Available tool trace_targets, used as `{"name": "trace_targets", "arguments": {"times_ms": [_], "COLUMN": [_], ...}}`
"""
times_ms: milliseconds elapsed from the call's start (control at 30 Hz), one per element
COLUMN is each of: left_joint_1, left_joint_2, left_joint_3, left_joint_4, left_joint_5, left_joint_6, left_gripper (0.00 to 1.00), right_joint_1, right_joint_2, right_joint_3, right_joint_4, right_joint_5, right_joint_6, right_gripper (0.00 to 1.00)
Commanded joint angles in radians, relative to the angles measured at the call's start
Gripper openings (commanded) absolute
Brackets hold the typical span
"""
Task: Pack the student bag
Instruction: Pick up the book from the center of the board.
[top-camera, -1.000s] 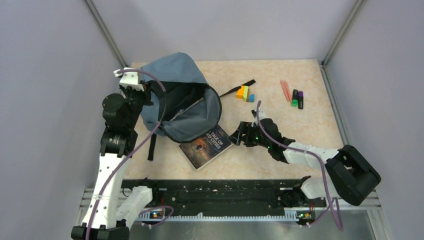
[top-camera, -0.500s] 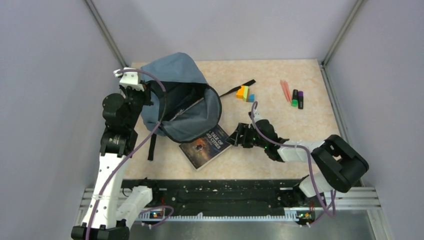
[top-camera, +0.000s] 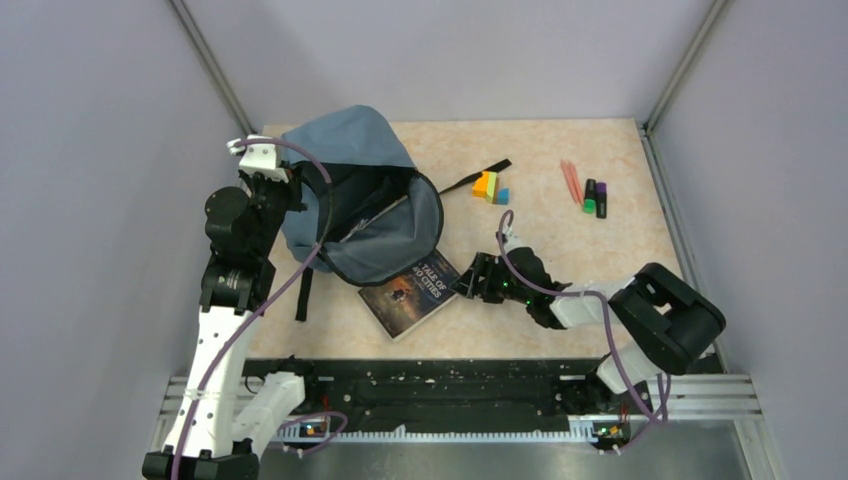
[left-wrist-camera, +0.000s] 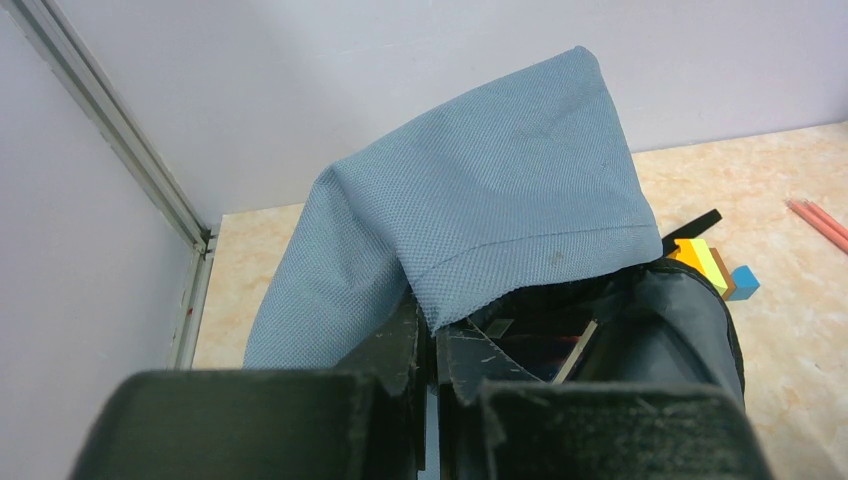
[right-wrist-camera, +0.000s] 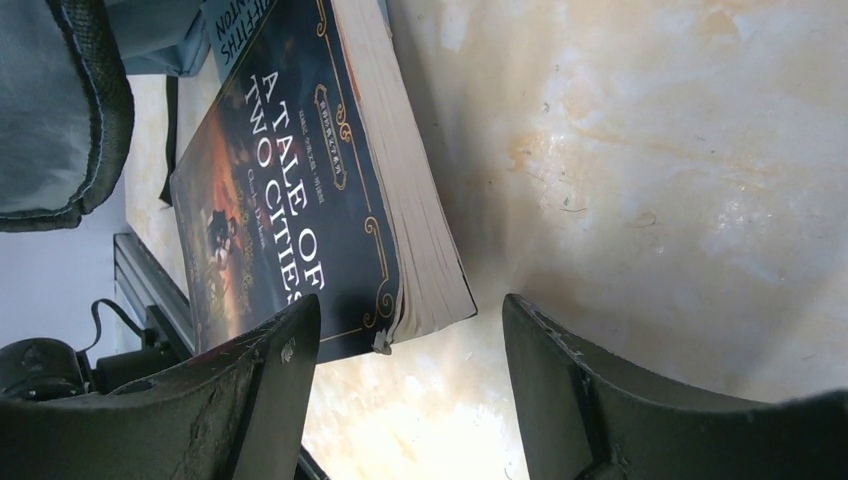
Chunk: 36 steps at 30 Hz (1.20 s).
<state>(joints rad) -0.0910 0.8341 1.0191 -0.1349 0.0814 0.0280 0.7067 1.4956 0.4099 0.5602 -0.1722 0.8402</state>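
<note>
Top view: student bag (top-camera: 352, 150) sits far-left on the table (top-camera: 560, 260), mouth open toward the near-right. Inside is dark and the contents are hard to make out. Left gripper (top-camera: 272, 178) is at the bag's left rim; its jaws are hidden by arm and cable here. Book (top-camera: 412, 292) lies flat, its far edge at the bag's mouth. Right gripper (top-camera: 470, 282) is low at the book's right corner, spread apart. Coloured blocks (top-camera: 490, 186) lie far-centre, close to the bag's strap; pencils (top-camera: 571, 182) and highlighters (top-camera: 595, 198) lie far-right, well apart from the bag. The tabletop is beige and marbled, with plain lilac walls (top-camera: 480, 50) and a black rail (top-camera: 440, 395) at the near edge.

Left wrist view: fingers (left-wrist-camera: 400, 345) are pressed together, pinching the bag's blue fabric. The gripper body blocks the bottom of the frame. A pale edge shows inside the bag, unidentifiable.

Right wrist view: fingers (right-wrist-camera: 270, 390) stand wide apart, holding nothing, with the book's corner between them; contact is unclear. The cover reads "A Tale of Two Cities" and its top is cut off. The bag rim shows top-left.
</note>
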Motion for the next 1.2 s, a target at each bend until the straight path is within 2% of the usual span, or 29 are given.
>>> {"name": "trace_targets", "arguments": {"times_ms": [0, 167, 333, 567, 733, 833, 900, 1000, 1167], "left_joint_1": [0.005, 0.004, 0.005, 0.005, 0.005, 0.005, 0.005, 0.005, 0.005], "left_joint_2": [-0.011, -0.010, -0.015, -0.018, -0.019, -0.022, -0.023, -0.026, -0.036], "left_joint_3": [0.006, 0.006, 0.006, 0.005, 0.006, 0.006, 0.006, 0.006, -0.002], "left_joint_4": [0.062, 0.061, 0.063, 0.064, 0.063, 0.063, 0.063, 0.063, 0.068], "left_joint_5": [-0.009, -0.008, -0.004, 0.001, 0.004, 0.003, 0.003, -0.001, -0.009], "left_joint_6": [-0.005, -0.004, -0.004, -0.002, -0.002, 0.000, 0.000, 0.001, 0.007], "left_gripper": [0.00, 0.00, 0.00, 0.00, 0.00, 0.00, 0.00, 0.00, 0.00], "right_joint_1": [0.014, 0.017, 0.017, 0.017, 0.017, 0.017, 0.017, 0.017, 0.017], "right_joint_2": [0.044, 0.084, 0.081, 0.105, 0.088, 0.066, 0.038, -0.039, -0.303], "right_joint_3": [-0.016, -0.028, -0.041, -0.073, -0.076, -0.081, -0.090, -0.095, -0.105], "right_joint_4": [0.151, 0.256, 0.288, 0.405, 0.409, 0.420, 0.444, 0.432, 0.308], "right_joint_5": [-0.008, -0.010, 0.037, 0.076, 0.096, 0.108, 0.116, 0.147, 0.282], "right_joint_6": [0.062, 0.127, 0.153, 0.198, 0.200, 0.198, 0.199, 0.177, 0.080], "right_gripper": [0.65, 0.61, 0.58, 0.43, 0.36, 0.27, 0.18, 0.01, 0.00]}}
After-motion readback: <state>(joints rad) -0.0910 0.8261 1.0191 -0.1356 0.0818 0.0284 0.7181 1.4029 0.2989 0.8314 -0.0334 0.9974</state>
